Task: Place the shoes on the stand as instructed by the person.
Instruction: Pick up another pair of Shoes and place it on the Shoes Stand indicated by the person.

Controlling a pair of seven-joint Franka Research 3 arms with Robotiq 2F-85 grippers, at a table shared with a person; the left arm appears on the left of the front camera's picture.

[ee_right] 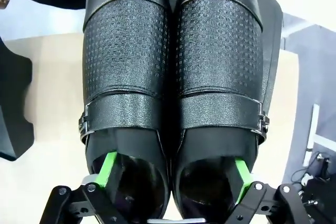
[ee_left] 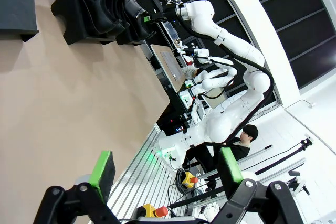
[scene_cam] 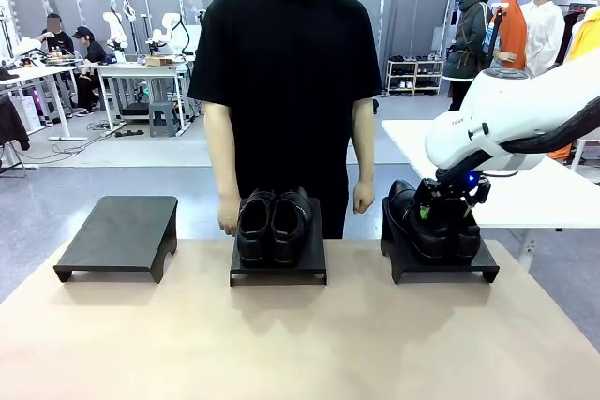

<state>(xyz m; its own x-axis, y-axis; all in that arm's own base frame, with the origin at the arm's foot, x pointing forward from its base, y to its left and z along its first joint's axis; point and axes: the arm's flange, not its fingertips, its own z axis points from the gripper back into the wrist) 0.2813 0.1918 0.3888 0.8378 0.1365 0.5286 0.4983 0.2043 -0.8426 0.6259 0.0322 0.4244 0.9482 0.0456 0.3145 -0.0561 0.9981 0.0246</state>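
Strap shoes (ee_right: 173, 77) sit side by side on right stand (scene_cam: 441, 264). Right gripper (ee_right: 172, 174) spread wide, one finger inside each shoe opening. Plain pair (scene_cam: 273, 224) on middle stand (scene_cam: 278, 269). Left gripper (ee_left: 165, 169) open, empty.

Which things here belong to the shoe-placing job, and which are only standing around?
Belong to the job:
- strap shoes on the right stand, one finger of the right gripper in each shoe opening
- plain shoes on the middle stand
- bare left stand
- person at the far side

Just standing about:
- white table behind
- left gripper, open, holding nothing
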